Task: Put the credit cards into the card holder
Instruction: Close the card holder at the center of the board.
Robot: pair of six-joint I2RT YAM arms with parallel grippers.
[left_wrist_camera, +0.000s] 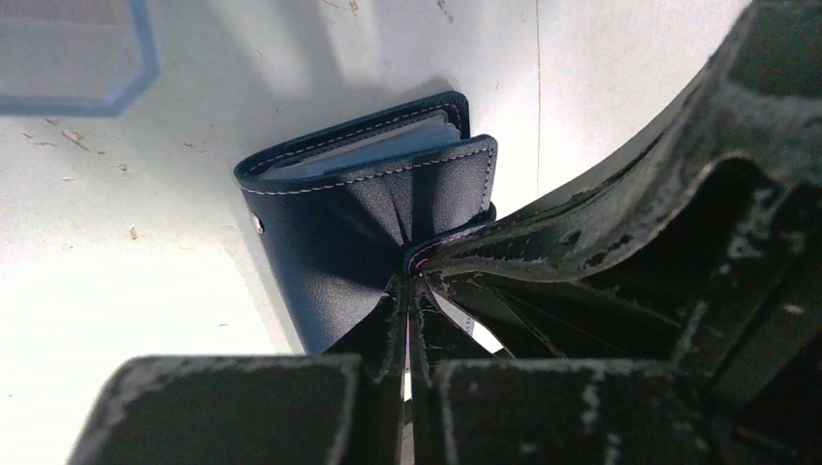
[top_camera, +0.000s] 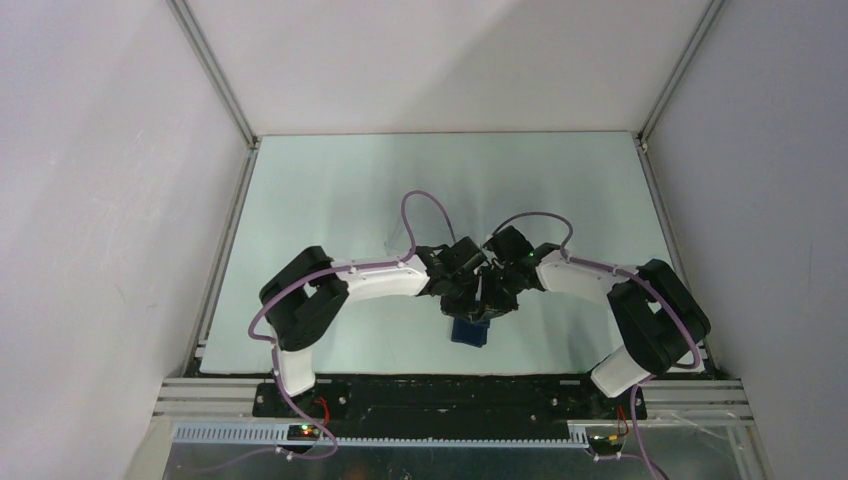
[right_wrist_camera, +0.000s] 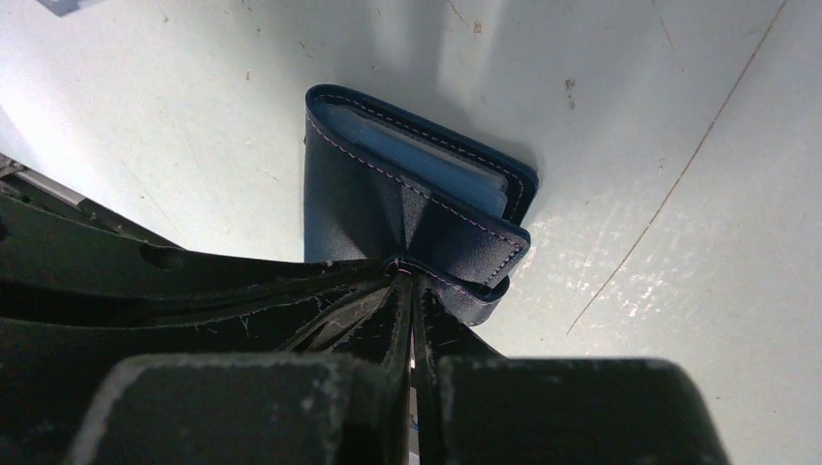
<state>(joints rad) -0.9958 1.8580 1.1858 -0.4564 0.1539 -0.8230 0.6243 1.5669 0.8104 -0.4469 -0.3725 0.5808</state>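
Pale, scuffed table (top_camera: 330, 200) inside white walls (top_camera: 100, 200); both my arms meet over its near centre.

Item 1: card holder (left_wrist_camera: 339, 232). Dark navy with light stitching, lying flat on the table and partly fanned open. Pale blue inner leaves (left_wrist_camera: 388, 145) show between the covers. Whether any of them already holds a card, I cannot tell.

Item 2: left gripper (left_wrist_camera: 412, 291). Jaws fully closed, pinching the near cover of the card holder at its lower edge; the leather puckers into creases at the pinch.

Item 3: right gripper (right_wrist_camera: 412, 291). Jaws likewise closed, clamped on that same cover at almost the same spot, so my two sets of fingertips touch or nearly touch.

Item 4: clear box (left_wrist_camera: 68, 53). One pale, nearly see-through plastic box stands on the table, well apart from the card holder and untouched. Loose cards are not in view.

Step in hand, as I judge it: opening and steadying the card holder, with no card picked up yet, so the task is early.

Next move calls for drawing the cover away to bare a pocket. One gripper must then keep that hold while the other lets go and goes for a card.
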